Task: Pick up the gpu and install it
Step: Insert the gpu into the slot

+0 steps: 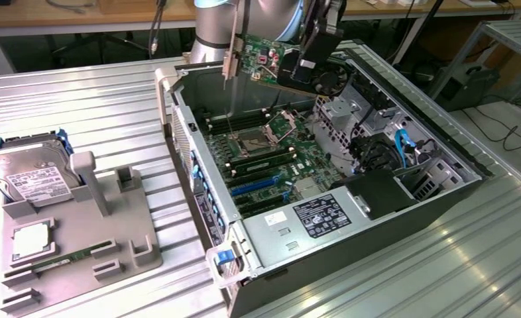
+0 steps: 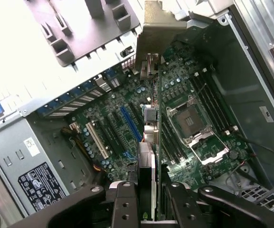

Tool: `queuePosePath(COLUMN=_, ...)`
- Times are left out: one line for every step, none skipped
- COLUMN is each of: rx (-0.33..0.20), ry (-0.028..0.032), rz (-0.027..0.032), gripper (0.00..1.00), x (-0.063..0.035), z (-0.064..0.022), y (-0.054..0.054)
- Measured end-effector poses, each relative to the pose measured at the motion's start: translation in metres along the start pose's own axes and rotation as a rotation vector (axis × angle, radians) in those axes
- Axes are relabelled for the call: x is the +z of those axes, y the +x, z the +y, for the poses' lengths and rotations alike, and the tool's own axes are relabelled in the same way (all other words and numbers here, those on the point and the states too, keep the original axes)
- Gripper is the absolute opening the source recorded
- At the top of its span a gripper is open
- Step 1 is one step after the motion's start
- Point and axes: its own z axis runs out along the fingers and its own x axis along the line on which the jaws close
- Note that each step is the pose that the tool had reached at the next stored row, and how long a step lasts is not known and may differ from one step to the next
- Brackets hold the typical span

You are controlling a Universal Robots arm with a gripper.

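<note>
Your gripper is nearest the lens, its black fingers clenched on the gpu, which stands edge-on with its silver bracket at the far end. The card hangs above the motherboard of the open computer case and touches no slot. I judge this is the carrying step; seating asks the card edge lined over a slot, perhaps the blue slot. The power supply label is not readable.
</note>
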Motion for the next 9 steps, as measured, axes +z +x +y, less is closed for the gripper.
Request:
queuePosePath(rx=-0.008, ry=0.0000, rz=0.0005, gripper=0.27, x=0.0000, z=0.0000, y=0.0000)
queuePosePath(rx=-0.017, ry=-0.0001, rz=0.0011, gripper=0.27, x=0.0000, z=0.0000, y=0.0000)
queuePosePath(rx=-0.026, ry=-0.0002, rz=0.0016, gripper=0.27, x=0.0001, z=0.0000, y=0.0000)
queuePosePath(rx=-0.035, ry=-0.0002, rz=0.0021, gripper=0.27, x=0.0001, z=0.0000, y=0.0000)
queuePosePath(rx=-0.043, ry=-0.0003, rz=0.0027, gripper=0.27, x=0.0001, z=0.0000, y=0.0000)
queuePosePath(rx=-0.053, ry=-0.0004, rz=0.0032, gripper=0.27, x=0.0001, z=-0.0001, y=0.0001)
queuePosePath(rx=-0.071, ry=-0.0005, rz=0.0042, gripper=0.27, x=0.0002, z=-0.0001, y=0.0001)
queuePosePath(rx=-0.084, ry=-0.0006, rz=0.0050, gripper=0.27, x=0.0002, z=-0.0001, y=0.0001)
queuePosePath(rx=-0.095, ry=-0.0007, rz=0.0057, gripper=0.27, x=0.0002, z=-0.0001, y=0.0002)
